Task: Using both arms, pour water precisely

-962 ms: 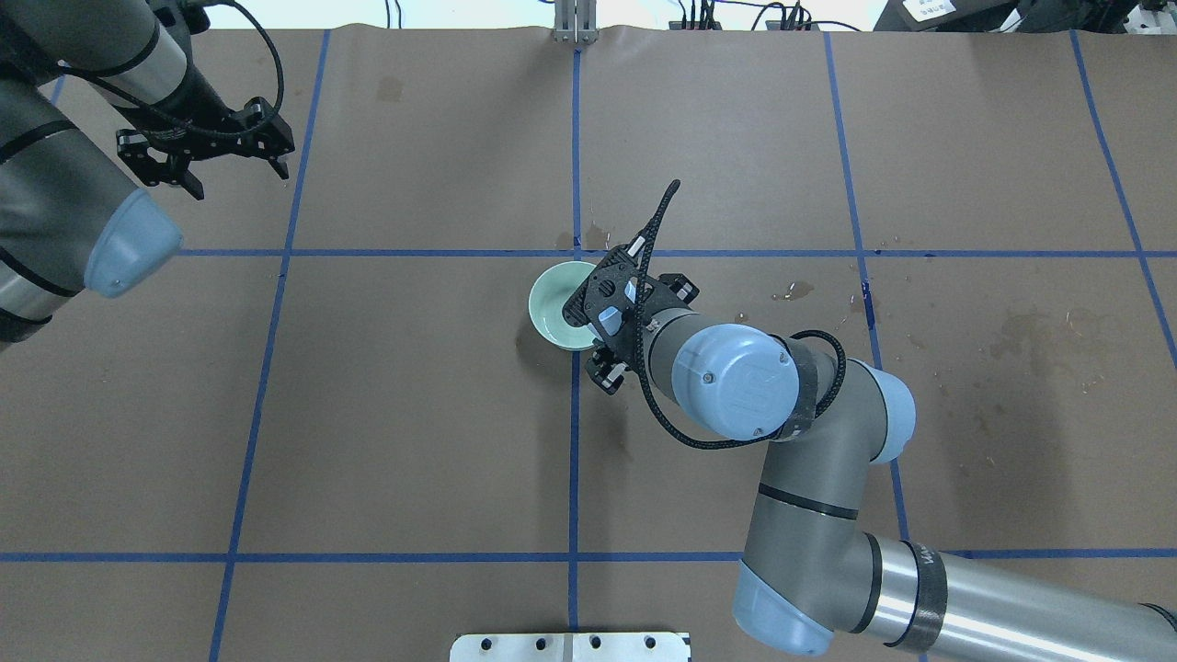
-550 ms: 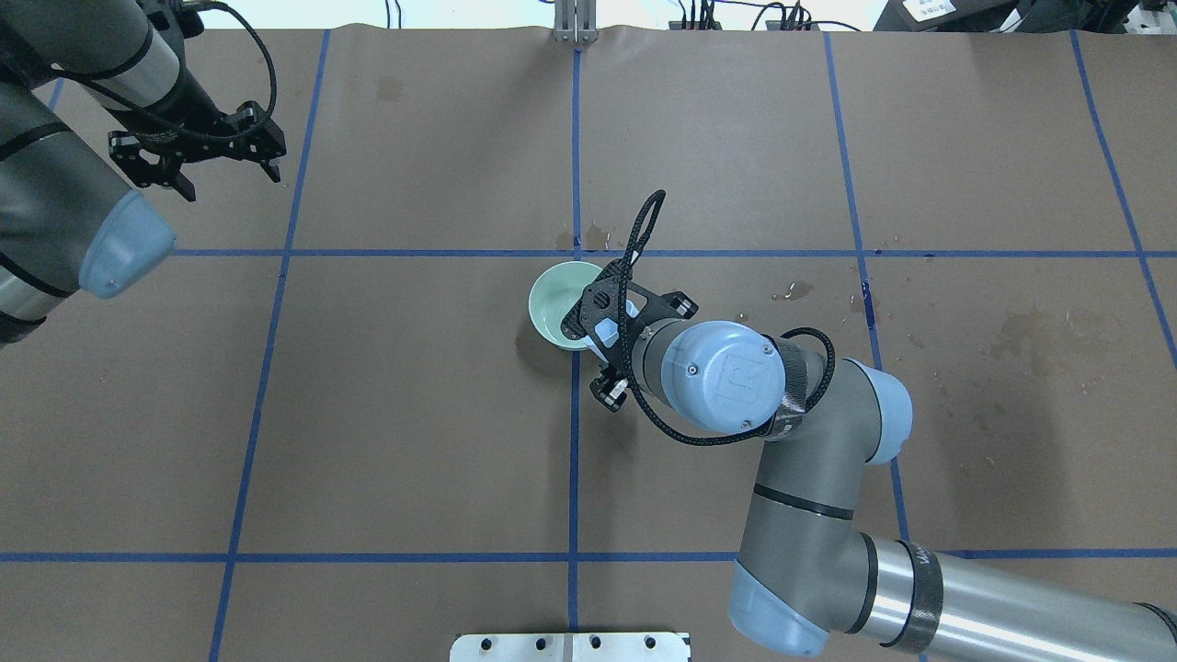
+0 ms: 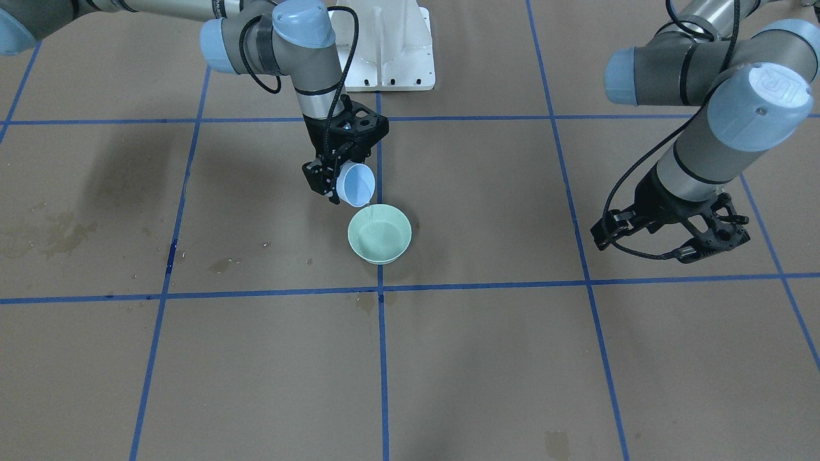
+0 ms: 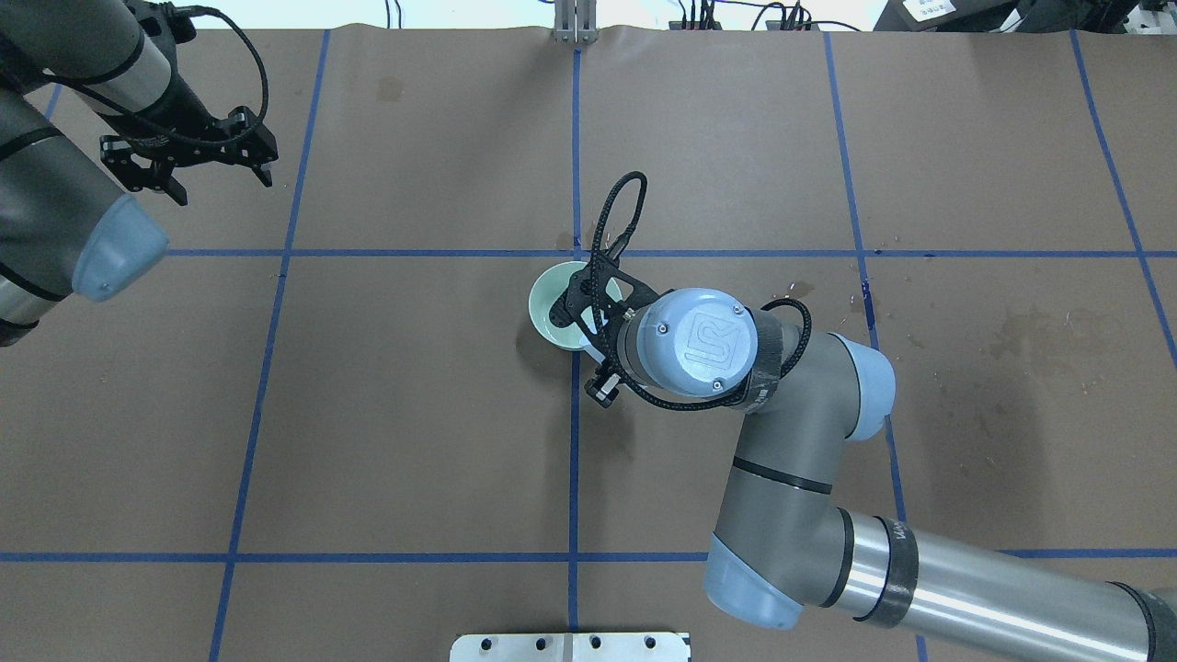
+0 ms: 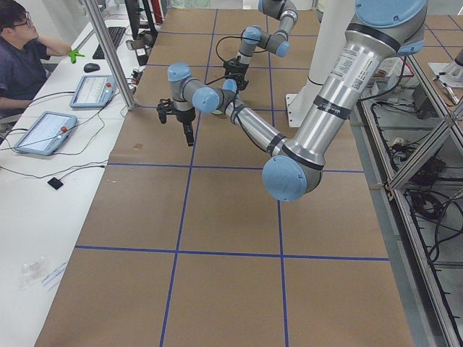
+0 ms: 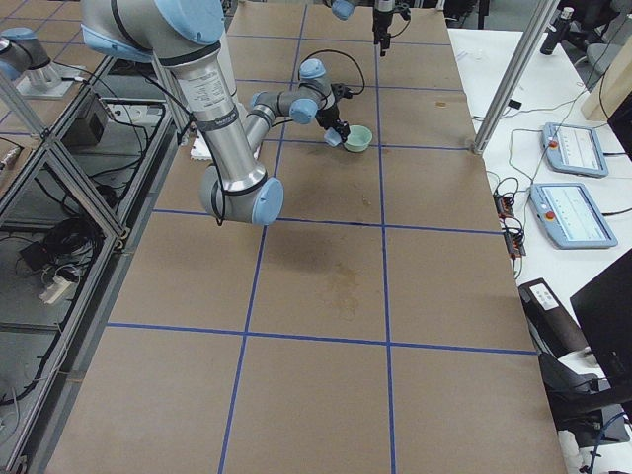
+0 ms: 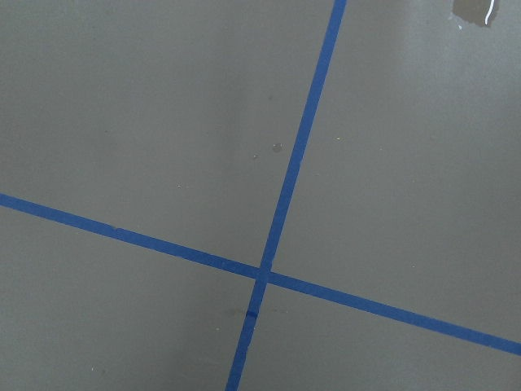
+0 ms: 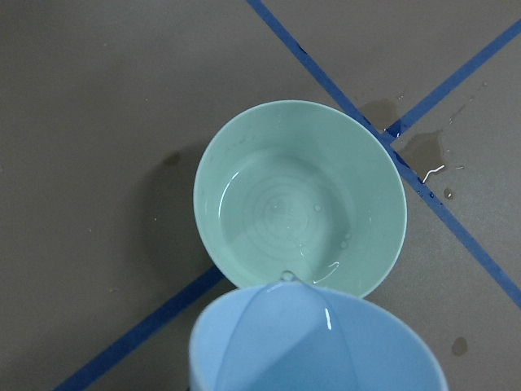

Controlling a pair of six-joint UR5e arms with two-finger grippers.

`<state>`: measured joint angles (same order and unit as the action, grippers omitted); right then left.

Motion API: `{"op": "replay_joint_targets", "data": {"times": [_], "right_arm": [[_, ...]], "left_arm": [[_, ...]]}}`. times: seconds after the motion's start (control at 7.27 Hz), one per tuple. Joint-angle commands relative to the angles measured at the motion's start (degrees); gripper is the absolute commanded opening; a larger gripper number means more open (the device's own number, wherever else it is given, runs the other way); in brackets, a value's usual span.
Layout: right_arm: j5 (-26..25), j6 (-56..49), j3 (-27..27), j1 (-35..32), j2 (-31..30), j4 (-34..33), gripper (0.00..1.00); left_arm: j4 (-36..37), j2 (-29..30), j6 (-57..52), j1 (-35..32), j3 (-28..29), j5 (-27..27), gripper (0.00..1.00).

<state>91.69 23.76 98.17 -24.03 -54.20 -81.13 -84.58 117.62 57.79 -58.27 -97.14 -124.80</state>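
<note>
My right gripper (image 3: 333,176) is shut on a light-blue cup (image 3: 357,184) and holds it tilted, lip down, over the near rim of a mint-green bowl (image 3: 379,234) at the table's middle. In the right wrist view the cup (image 8: 317,342) has a drop at its spout just above the bowl's rim (image 8: 391,195). Clear water (image 8: 281,216) lies rippling in the bowl. In the overhead view the right wrist hides most of the cup, and the bowl (image 4: 550,308) shows beside it. My left gripper (image 4: 221,179) is open and empty, hovering far to the left over bare board.
Small puddles and stains lie near the bowl by the tape crossing (image 8: 423,151) and on the right arm's side of the table (image 3: 224,264). The white pedestal (image 3: 397,57) stands on the near side of the bowl. An operator (image 5: 22,50) sits at the far side table with tablets.
My right wrist has turned further and shifted towards the bowl, tipping the cup more. My left gripper has drifted a little further away and to the left, still open.
</note>
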Motion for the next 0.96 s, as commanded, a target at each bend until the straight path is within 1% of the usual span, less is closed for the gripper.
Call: {"op": "replay_joint_targets", "data": {"times": [0.0,0.28,0.41,0.69,0.83], "right_arm": [[1.56,0.06,-3.15,-0.58,2.25,-0.52,0.0],[3.84,-0.02,-4.91,-1.54,3.13,-1.21,0.0],[4.29,-0.03,-4.92,-1.72,3.91,-2.96,0.0],[7.09,-1.85,-4.92,-2.86,6.72,-8.75,0.0],[7.36,-4.13,-4.92,-3.3,7.95,-11.74,0.0]], "left_arm": [[-0.06,-0.29,-0.22,0.0,-0.07,0.0,1.0],[-0.06,-0.29,-0.4,0.0,0.02,0.0,1.0],[-0.06,-0.37,-0.4,0.0,0.02,0.0,1.0],[-0.06,-0.46,-0.4,0.0,0.02,0.0,1.0],[-0.06,-0.46,-0.4,0.0,0.02,0.0,1.0]]}}
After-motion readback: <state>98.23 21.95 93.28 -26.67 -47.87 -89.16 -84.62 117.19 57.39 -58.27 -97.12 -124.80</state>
